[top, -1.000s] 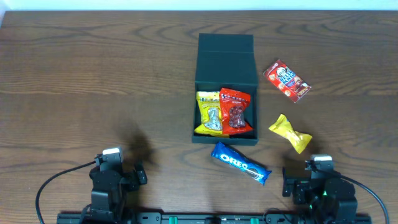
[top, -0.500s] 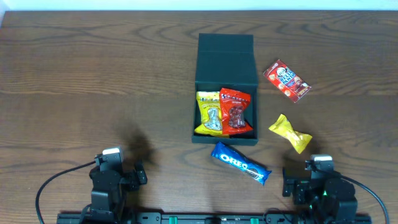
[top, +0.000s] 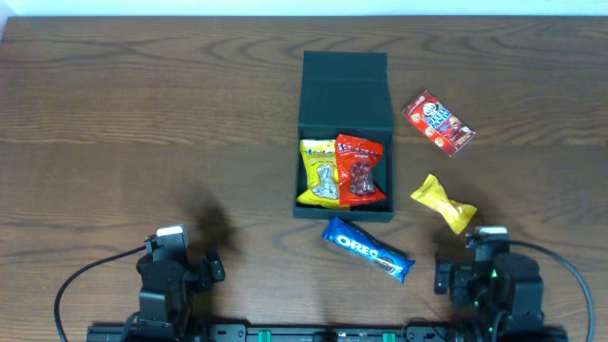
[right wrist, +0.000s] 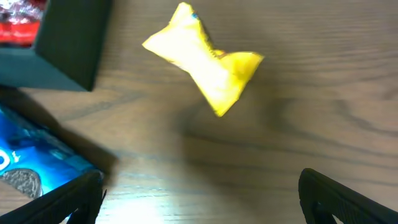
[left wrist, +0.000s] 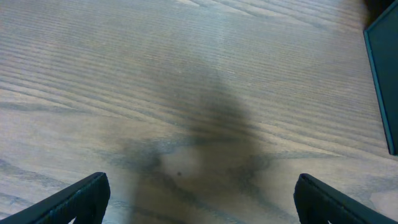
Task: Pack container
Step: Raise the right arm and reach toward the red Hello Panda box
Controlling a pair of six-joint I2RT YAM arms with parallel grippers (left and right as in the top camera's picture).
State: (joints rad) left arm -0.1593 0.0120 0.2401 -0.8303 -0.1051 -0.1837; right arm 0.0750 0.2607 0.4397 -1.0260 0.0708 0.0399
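Open container [top: 344, 95], half packed.
Seems stiff, light; take its lid edge. Left pincer [left wrist: 205, 202], right pincer [right wrist: 200, 199]: both released.

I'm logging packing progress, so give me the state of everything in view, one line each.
Container, lid open, two packets inside.
Yellow packet, in the container.
Orange packet, in the container.
Oreo pack, on the table, unpacked.
Yellow candy, on the table, unpacked.
Red packet, on the table, unpacked.
Left gripper, open, empty.
Right gripper, open, empty.
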